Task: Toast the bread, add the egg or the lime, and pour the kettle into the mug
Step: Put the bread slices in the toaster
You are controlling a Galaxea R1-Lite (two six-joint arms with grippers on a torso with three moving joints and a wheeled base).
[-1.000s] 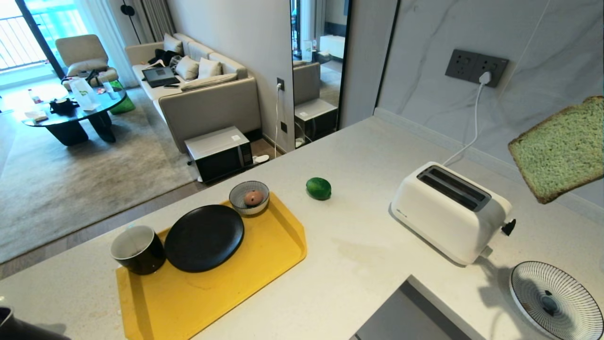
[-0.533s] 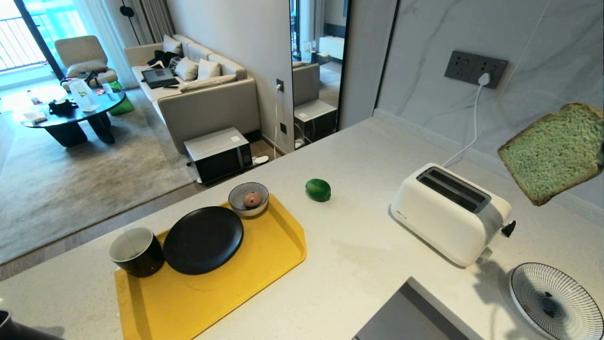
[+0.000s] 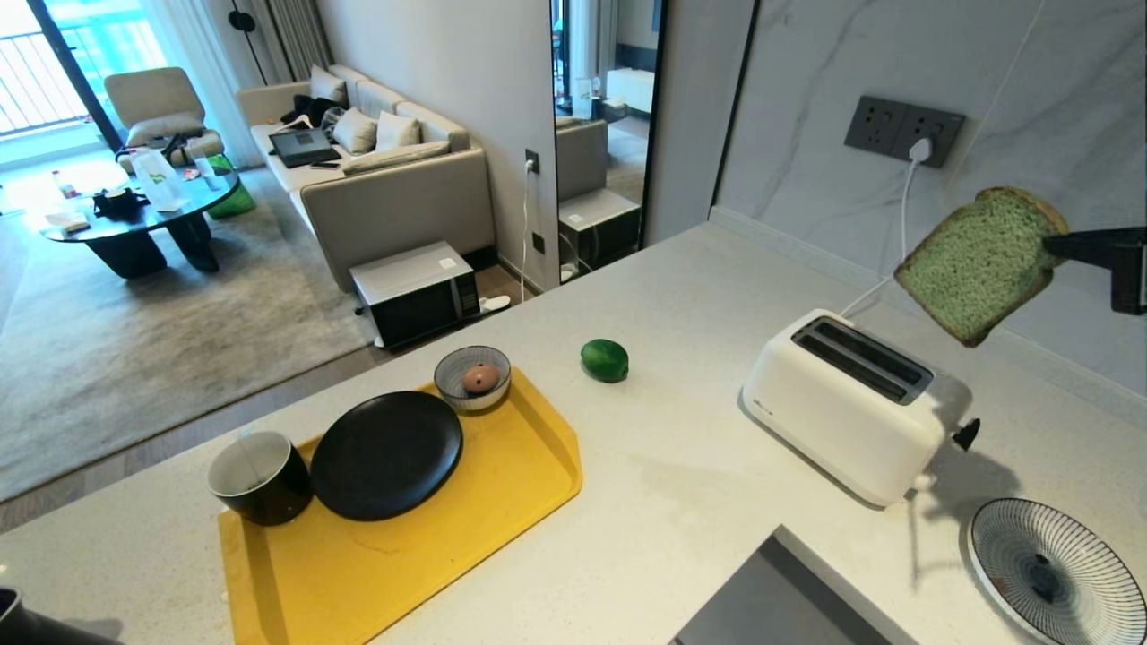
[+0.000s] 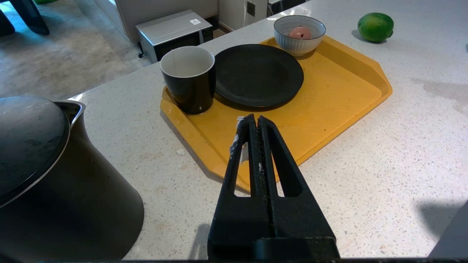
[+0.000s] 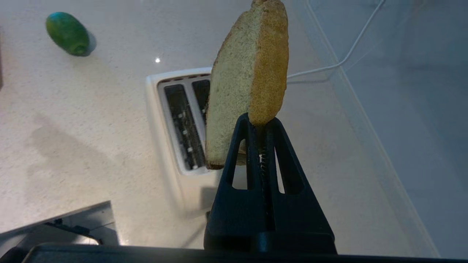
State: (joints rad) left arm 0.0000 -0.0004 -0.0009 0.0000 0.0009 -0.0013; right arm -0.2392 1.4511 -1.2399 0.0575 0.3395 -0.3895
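Pale speckled counter filled the foreground, with a living room visible beyond its far edge. Nearest the robot, the left gripper hung parked above the counter with its jaws pressed together on nothing, the kettle standing just beside it. Next came the tray, which carried the mug, seemingly empty with its white inside showing; a bare black plate; and a small striped bowl holding a pinkish egg. At the counter's near right edge lay a striped dish, nothing on it. Farther on, the lime lay loose on the counter, apart from the tray. The toaster stood to the right, plugged into a wall socket, both slots appearing empty. Above and beyond it, the right gripper was clamped on one edge of the bread, which hung tilted in the air, clear of the toaster.

Step in hand, by judgement: toasting, at the carrying stage. The next move would call for turning the slice upright, aligning it with a slot, and lowering it before release; a tilted slice might catch on the slot rim.
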